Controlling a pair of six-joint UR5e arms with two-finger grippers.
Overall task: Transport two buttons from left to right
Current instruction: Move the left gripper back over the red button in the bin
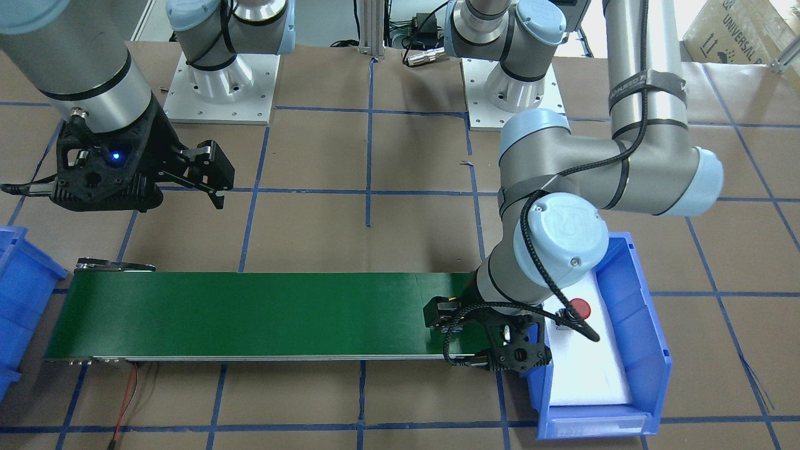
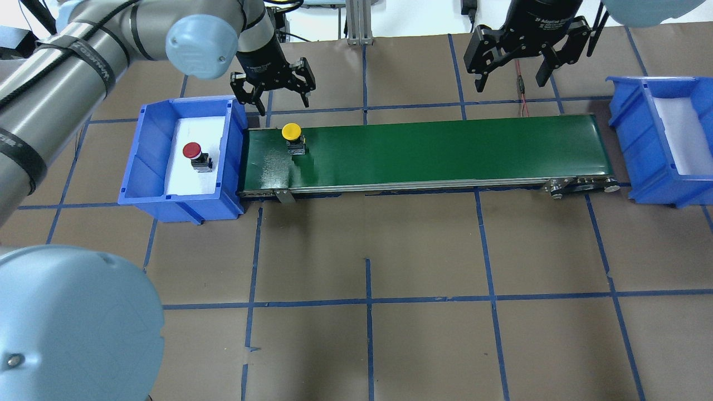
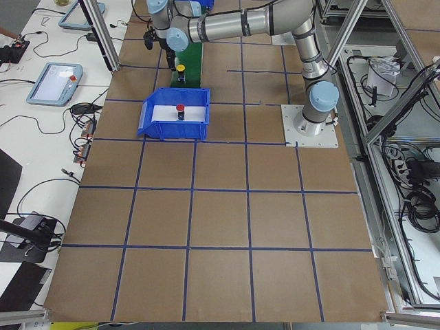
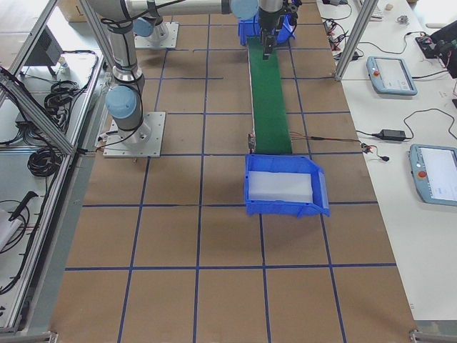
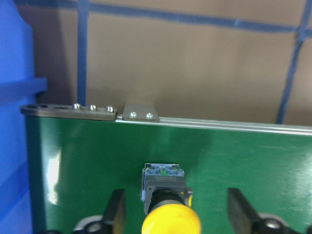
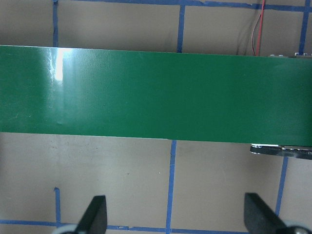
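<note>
The yellow-capped button (image 2: 291, 132) stands upright on the left end of the green conveyor belt (image 2: 445, 150). In the left wrist view the yellow button (image 5: 170, 222) sits between the spread fingers (image 5: 115, 214), clear of both. My left gripper (image 2: 273, 92) is open and empty, above the button. The red-capped button (image 2: 192, 150) stands on white foam in the left blue bin (image 2: 145, 161); the front view also shows the red button (image 1: 580, 308). My right gripper (image 2: 526, 61) is open and empty, high over the table just beyond the belt's right part.
A second blue bin (image 2: 635, 139) with a white foam liner stands off the belt's right end, with nothing visible in it. Red and black wires (image 2: 521, 89) lead to the belt's far right side. Blue tape lines grid the brown table.
</note>
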